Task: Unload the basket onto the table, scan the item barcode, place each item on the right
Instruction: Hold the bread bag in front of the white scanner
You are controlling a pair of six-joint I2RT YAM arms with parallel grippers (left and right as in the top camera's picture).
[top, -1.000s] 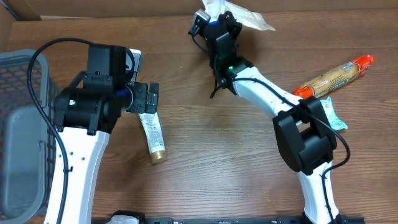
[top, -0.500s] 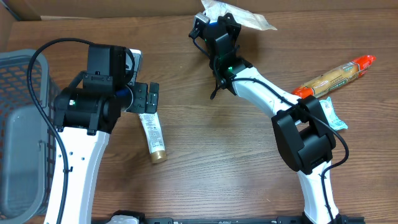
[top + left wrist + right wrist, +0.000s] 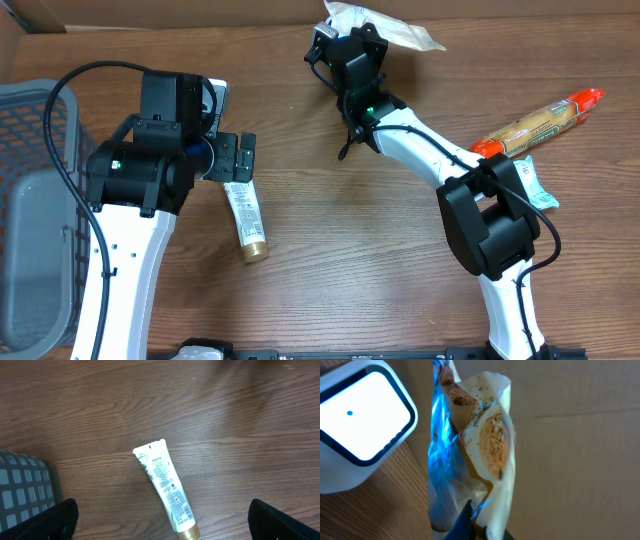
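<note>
snack packet (image 3: 487,450) pinched in right end effector (image 3: 470,526) beside scanner (image 3: 360,425)

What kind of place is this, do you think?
Probably a mock shop checkout station: a white barcode scanner, a grey basket, and packaged goods such as a tube on a wooden table.

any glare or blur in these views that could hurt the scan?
Right wrist: blue glare streaks the snack packet, which sits very close to the lens and looks soft; the scanner face is bright white with little detail. Left wrist: tube sharp, even light, faint shadow top right. Overhead: evenly lit, sharp, no glare on the table.
</note>
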